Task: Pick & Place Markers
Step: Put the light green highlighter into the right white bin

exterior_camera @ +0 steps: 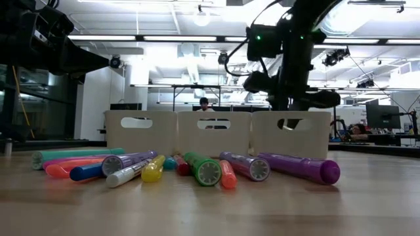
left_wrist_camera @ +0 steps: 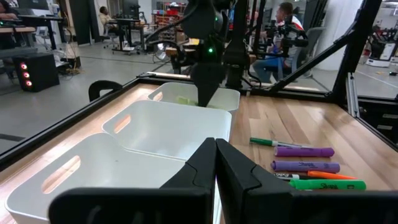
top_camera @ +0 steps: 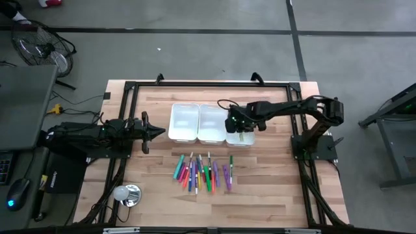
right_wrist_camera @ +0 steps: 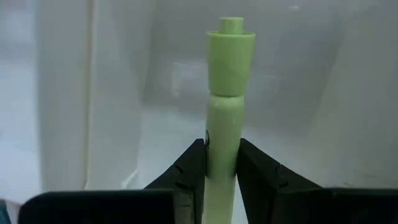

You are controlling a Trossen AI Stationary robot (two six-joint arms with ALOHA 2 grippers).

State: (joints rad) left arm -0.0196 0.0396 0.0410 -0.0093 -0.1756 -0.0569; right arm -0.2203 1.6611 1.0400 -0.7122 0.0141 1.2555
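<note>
On the wooden worktop, three white bins stand in a row. The right tool hangs inside the end bin, clamped on a pale green marker that juts out past its tips. The left tool waits pinched together, empty.

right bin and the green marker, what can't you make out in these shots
- High view: the right gripper covers most of the right bin; its contents are hidden.
- Low view: the bin wall blocks the inside and the light green marker.
- Right wrist view: the marker runs off the picture's edge between the fingers; its other end is unseen.
- Left wrist view: the right arm hides that bin's floor.
</note>
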